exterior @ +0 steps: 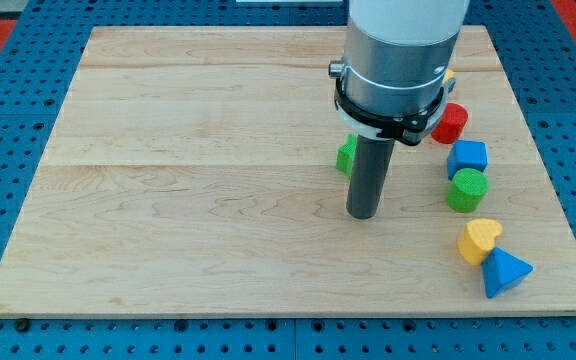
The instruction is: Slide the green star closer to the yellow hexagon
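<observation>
Most of the green star (pixel 345 154) is hidden behind the rod, so only a sliver shows at the rod's left edge, and that is where trouble could start. The tip (pixel 363 214) sits just below and to the right of the star, apparently not touching it, though the rod blocks any certainty. Only a yellow corner (pixel 449 77), above and right of the star, peeks from behind the arm's housing; I take it for the yellow hexagon, but the shape cannot be made out. A push from the present side would, I judge, send the star leftward, away from that target. Swinging round also risks clipping the red block (pixel 451 122), the blue block (pixel 467 157) or the green cylinder (pixel 466 190), all to the star's right. The yellow heart (pixel 479 240) and blue triangle (pixel 504 272) lie further off, lower right. The arm stands vertical over the board (pixel 198 200); it carries no jaws, only the plain rod, holding nothing.
</observation>
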Controlling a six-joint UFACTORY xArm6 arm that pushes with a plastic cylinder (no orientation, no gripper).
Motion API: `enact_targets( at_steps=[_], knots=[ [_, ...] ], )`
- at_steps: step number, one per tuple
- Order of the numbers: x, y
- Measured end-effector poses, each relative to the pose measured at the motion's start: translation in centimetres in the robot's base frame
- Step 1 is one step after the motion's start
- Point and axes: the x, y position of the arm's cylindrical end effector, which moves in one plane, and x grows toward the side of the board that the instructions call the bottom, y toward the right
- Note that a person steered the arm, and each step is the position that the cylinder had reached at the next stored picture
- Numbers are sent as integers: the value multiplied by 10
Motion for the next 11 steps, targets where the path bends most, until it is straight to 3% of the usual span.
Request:
enact_targets(
  at_steps=[5,7,8,9,10,11],
  knots=[
    [4,-110],
    [60,-213],
    [107,-178],
    [106,-169],
    [22,-119],
    [-25,-65]
  ],
)
